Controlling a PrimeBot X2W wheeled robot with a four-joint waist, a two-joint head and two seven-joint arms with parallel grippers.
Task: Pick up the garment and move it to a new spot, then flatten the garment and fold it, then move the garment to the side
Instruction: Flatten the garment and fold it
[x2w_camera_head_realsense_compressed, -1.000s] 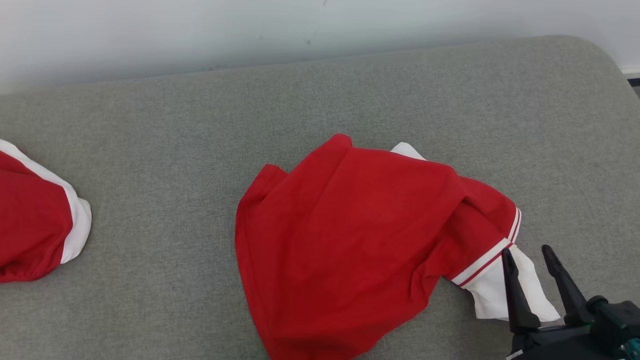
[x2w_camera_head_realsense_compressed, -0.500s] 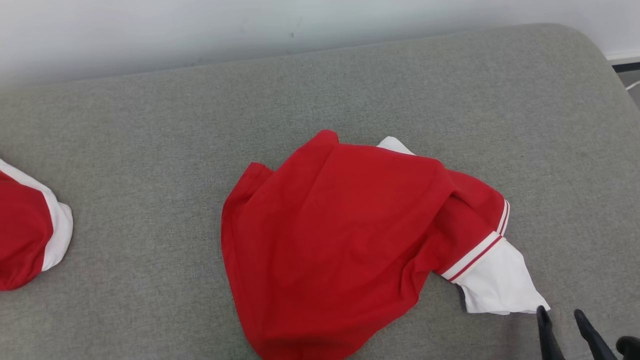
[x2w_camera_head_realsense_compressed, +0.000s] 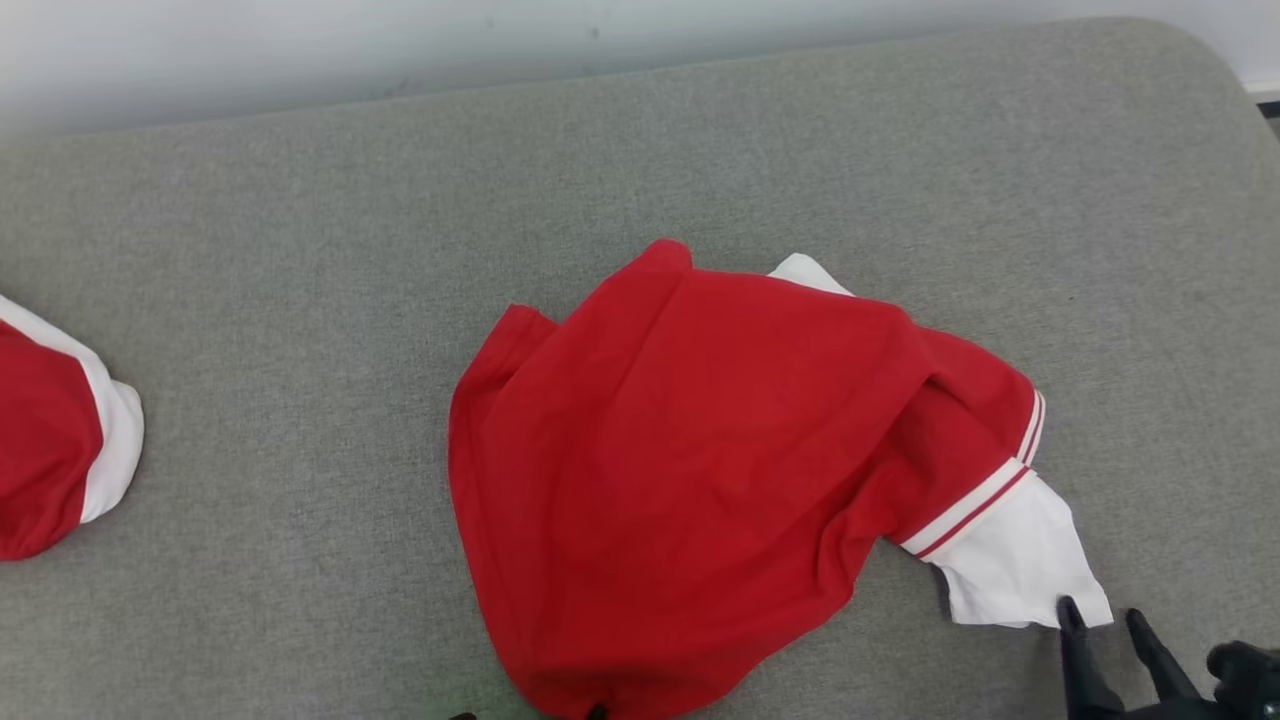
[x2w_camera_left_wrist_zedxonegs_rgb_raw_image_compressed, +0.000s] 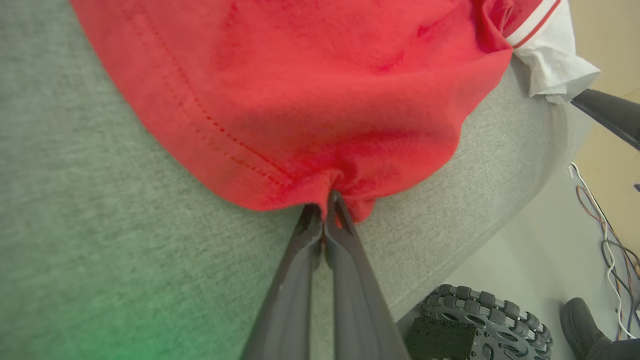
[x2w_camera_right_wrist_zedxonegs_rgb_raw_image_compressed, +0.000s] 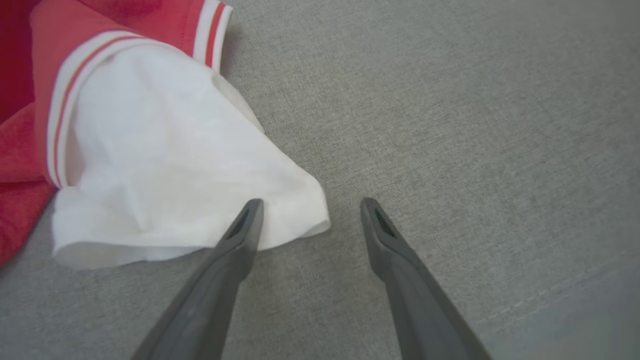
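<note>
The garment (x2w_camera_head_realsense_compressed: 700, 450) is a red shirt with a white sleeve (x2w_camera_head_realsense_compressed: 1010, 560), lying crumpled on the grey cushion (x2w_camera_head_realsense_compressed: 300, 250). My left gripper (x2w_camera_left_wrist_zedxonegs_rgb_raw_image_compressed: 325, 200) is shut on the near red hem (x2w_camera_left_wrist_zedxonegs_rgb_raw_image_compressed: 280, 175), and the cloth bunches at its tips. A dark tip of the left gripper (x2w_camera_head_realsense_compressed: 597, 712) peeks out under the hem at the bottom edge of the head view. My right gripper (x2w_camera_right_wrist_zedxonegs_rgb_raw_image_compressed: 310, 207) is open just above the cushion. Its left finger (x2w_camera_right_wrist_zedxonegs_rgb_raw_image_compressed: 240, 235) overlaps the corner of the white sleeve (x2w_camera_right_wrist_zedxonegs_rgb_raw_image_compressed: 165, 165), and the corner's tip sits between the fingers. The right gripper (x2w_camera_head_realsense_compressed: 1100, 618) shows at the lower right.
A second red and white garment (x2w_camera_head_realsense_compressed: 50, 450) lies at the cushion's far left. A pale wall (x2w_camera_head_realsense_compressed: 400, 40) runs behind the cushion. Past the cushion's near edge are the robot's wheel (x2w_camera_left_wrist_zedxonegs_rgb_raw_image_compressed: 480, 325), floor cables (x2w_camera_left_wrist_zedxonegs_rgb_raw_image_compressed: 605, 220) and a person's shoe (x2w_camera_left_wrist_zedxonegs_rgb_raw_image_compressed: 585, 325).
In the head view the right gripper has dropped from beside the striped cuff to the white sleeve's lower corner. The picture itself has shifted a little. The garment lies much as before.
</note>
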